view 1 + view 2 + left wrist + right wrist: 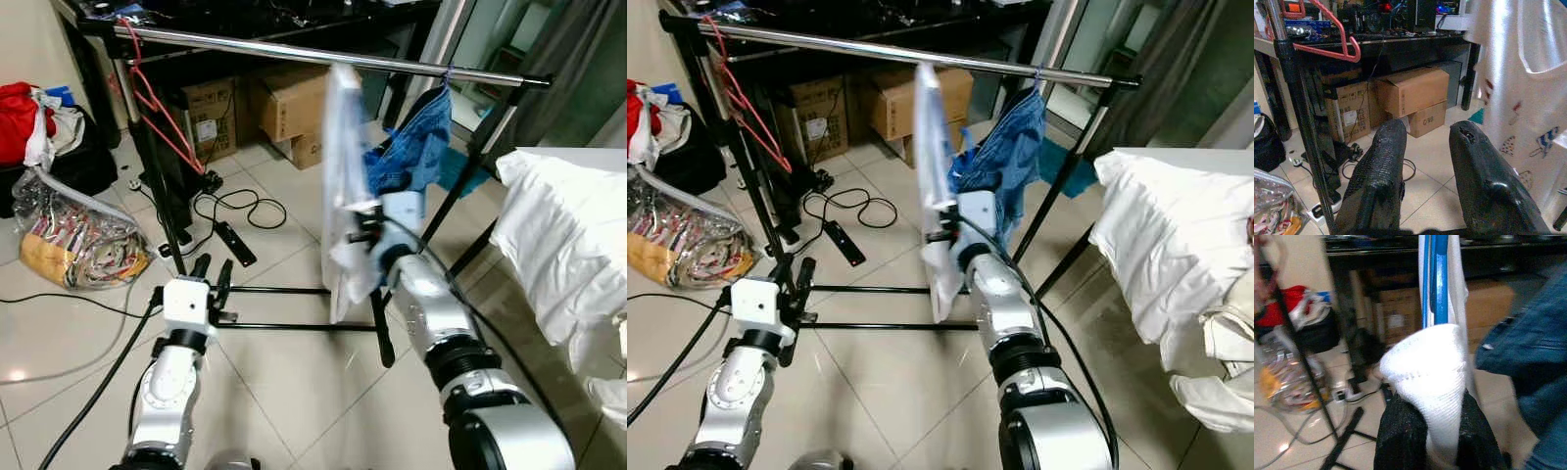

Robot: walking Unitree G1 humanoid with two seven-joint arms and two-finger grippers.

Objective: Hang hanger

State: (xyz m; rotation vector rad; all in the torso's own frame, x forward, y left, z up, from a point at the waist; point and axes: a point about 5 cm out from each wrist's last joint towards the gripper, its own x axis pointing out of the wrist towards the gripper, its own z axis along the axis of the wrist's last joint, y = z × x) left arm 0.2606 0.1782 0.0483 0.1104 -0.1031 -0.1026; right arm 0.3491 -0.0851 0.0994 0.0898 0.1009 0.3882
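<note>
White garment (345,186) on blue hanger (1436,279) hangs from rail (323,56), pinched by right gripper (1435,431). Left gripper (1425,181) spread, empty. Clear bag (73,235) holds packets.

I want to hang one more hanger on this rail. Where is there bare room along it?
The rail is bare between the red hanger at its left end and the white shirt that the right gripper holds. Right of the shirt it is crowded: the denim garment hangs close by.
</note>
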